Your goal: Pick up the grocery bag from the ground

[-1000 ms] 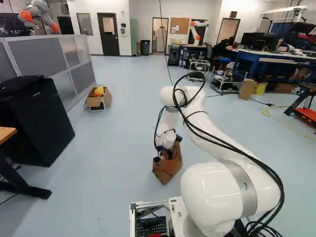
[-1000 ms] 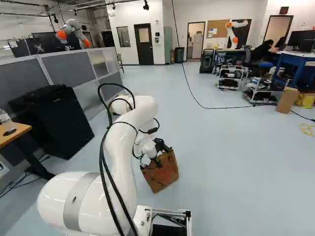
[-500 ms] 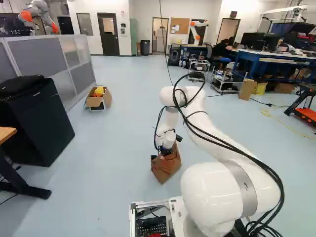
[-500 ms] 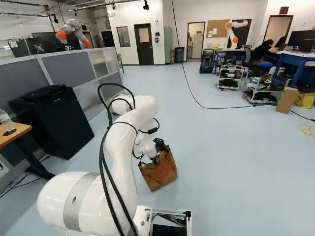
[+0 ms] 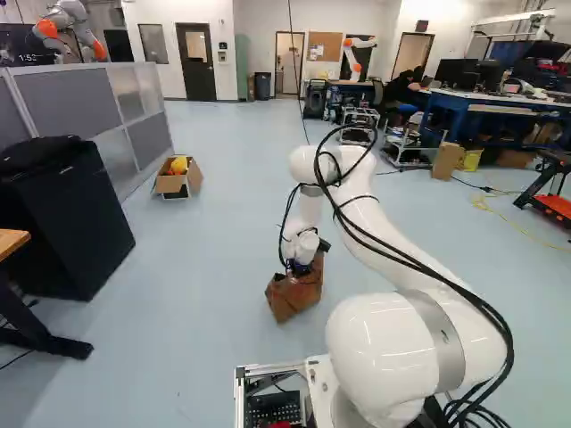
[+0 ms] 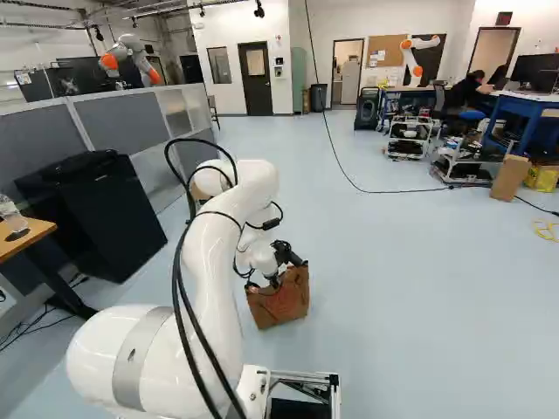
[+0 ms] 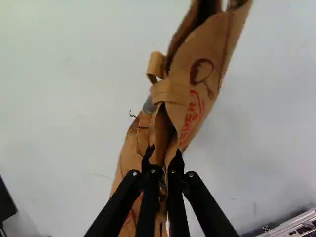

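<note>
In the right base view my gripper reaches down into the top of the brown grocery bag, and the bag hides its fingertips. The same bag hangs slightly tilted below the wrist in the left base view. Seen from the wrist, the gripper is shut on bunched brown material of the bag, with a finger on either side. The bag's printed side and a loop of its handle spread out ahead of the fingers. Whether its bottom touches the floor I cannot tell.
A cardboard box with yellow and red things stands beside the grey partition. A black cabinet and a wooden table edge are at the left. Another robot stands behind the partition. A black cable crosses the floor.
My arm has risen a little, and the bag has come up with the gripper. The bag has also turned and sits less tilted in the right base view. The base has not moved.
</note>
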